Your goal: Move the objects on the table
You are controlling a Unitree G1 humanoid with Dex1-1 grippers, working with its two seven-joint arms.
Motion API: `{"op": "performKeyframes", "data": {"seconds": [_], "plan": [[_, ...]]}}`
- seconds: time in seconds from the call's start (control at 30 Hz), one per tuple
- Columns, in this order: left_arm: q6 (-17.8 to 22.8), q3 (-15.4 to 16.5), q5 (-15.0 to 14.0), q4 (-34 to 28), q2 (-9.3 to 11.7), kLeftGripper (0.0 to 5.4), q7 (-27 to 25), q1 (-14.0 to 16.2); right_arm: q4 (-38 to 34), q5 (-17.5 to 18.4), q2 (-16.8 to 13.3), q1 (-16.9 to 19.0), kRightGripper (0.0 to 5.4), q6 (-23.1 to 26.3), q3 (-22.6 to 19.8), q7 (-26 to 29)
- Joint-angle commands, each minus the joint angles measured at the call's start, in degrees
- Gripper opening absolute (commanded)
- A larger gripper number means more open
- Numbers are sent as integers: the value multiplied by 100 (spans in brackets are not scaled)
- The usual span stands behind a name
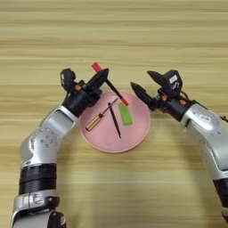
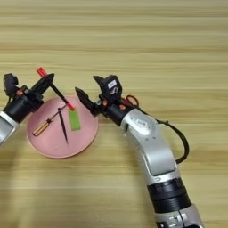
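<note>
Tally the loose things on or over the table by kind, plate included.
Pens: 2, a red-capped marker in the left gripper and a black pen.
Screwdrivers: 1.
Blocks: 1, green.
Plates: 1, pink.
Total: 5.

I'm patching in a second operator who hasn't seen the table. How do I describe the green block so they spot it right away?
Find the round pink plate in the middle of the wooden table, between the two grippers. The green block lies flat on the plate's right half, toward the right gripper. It is the only green, flat rectangular piece; the black pen and orange-handled screwdriver beside it are thin sticks.
</note>
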Motion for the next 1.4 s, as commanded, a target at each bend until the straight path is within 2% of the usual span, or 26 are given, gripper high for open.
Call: {"op": "performKeyframes", "data": {"seconds": [0.03,0.43,0.57,0.83,0.97,1.17,1.4], "plan": [[-77,139,82,-300,258,47,124,61,113,30,-43,-135,412,-68,-159,-41],[116,487,132,-745,1087,47,266,437,239,8,-22,-176,537,-101,-265,-80],[136,593,205,-864,1374,47,334,639,247,15,-13,-184,540,-93,-262,-119],[45,821,491,-524,1846,47,360,908,292,2,25,-214,540,-87,-253,-189],[-79,778,781,28,1946,47,320,865,317,-1,39,-222,540,-94,-243,-205],[-486,523,1405,798,1882,47,345,636,323,7,39,-223,540,-97,-230,-224],[-1339,-179,2430,1278,1674,47,572,407,358,14,22,-213,540,-122,-248,-216]]}}
